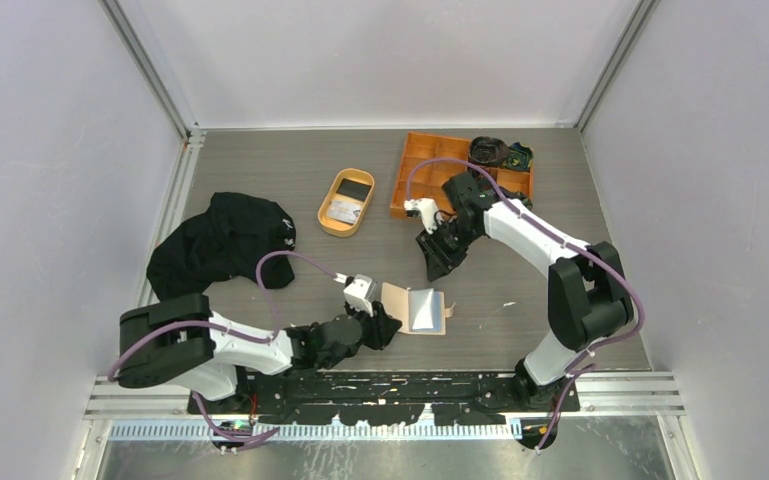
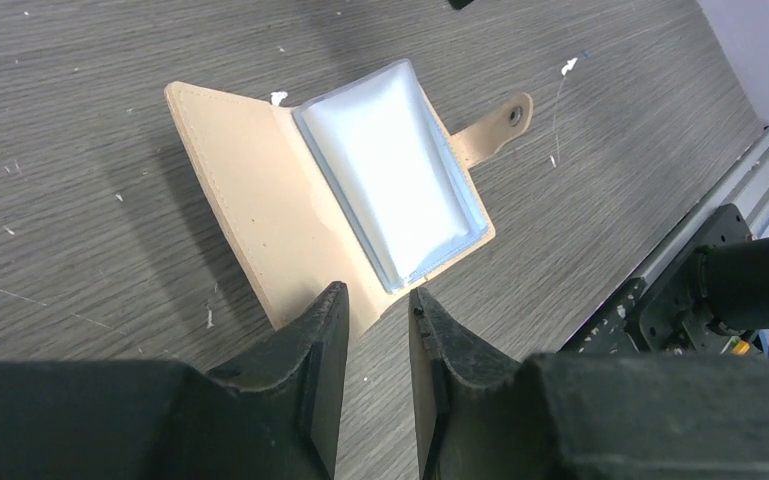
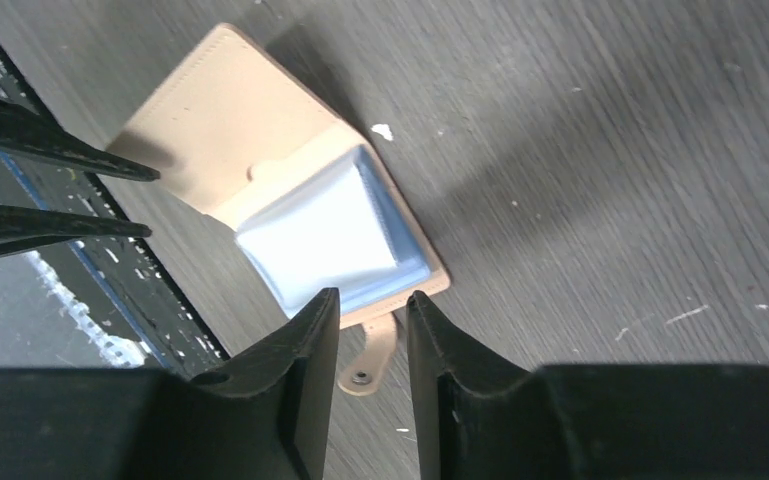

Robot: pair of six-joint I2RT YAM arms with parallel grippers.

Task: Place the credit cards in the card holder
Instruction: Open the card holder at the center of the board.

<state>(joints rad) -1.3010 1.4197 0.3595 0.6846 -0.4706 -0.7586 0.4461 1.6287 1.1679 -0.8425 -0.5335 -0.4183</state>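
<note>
As the card holder (image 2: 240, 190) lies open, left pincer (image 2: 375, 296) — jaws apart — hovers beside its edge.

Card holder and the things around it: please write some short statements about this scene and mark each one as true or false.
1. The card holder lies open on the table. True.
2. The right gripper holds a card. False: its jaws stand apart with nothing between them.
3. A light card lies in the oval tray. True.
4. The black cloth lies to the right of the card holder. False: it lies far to its left.
</note>
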